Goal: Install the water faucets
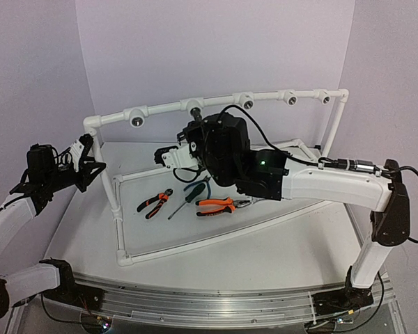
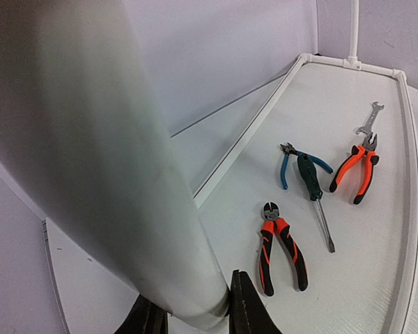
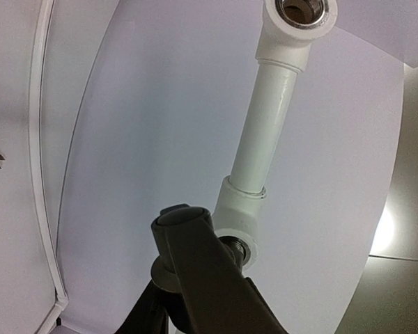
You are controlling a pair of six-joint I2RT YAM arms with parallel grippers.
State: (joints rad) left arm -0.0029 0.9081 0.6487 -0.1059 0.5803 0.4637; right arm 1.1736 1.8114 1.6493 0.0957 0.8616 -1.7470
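The dark grey faucet point(image 3: 195, 268) with its bent lever handle is in my right gripper point(image 3: 188, 321), which is shut on it. Its threaded end sits at the mouth of a white socket fitting point(image 3: 235, 212) on the top rail. From above, the faucet point(image 1: 194, 115) hangs just under the middle-left socket point(image 1: 194, 105), with my right gripper point(image 1: 189, 133) right below it. My left gripper point(image 1: 93, 165) is shut on the white pipe frame's left upright post point(image 1: 110, 182). In the left wrist view the post point(image 2: 125, 188) fills the gap between my fingertips point(image 2: 247, 309).
Empty sockets point(image 1: 136, 117) point(image 1: 247, 101) point(image 1: 290, 98) point(image 1: 324, 97) line the top rail. Inside the frame's base lie orange-and-black pliers point(image 1: 155, 202), a green screwdriver point(image 1: 191, 195), larger orange pliers point(image 1: 219, 205), blue-handled pliers point(image 2: 289, 167) and a wrench point(image 2: 366, 120).
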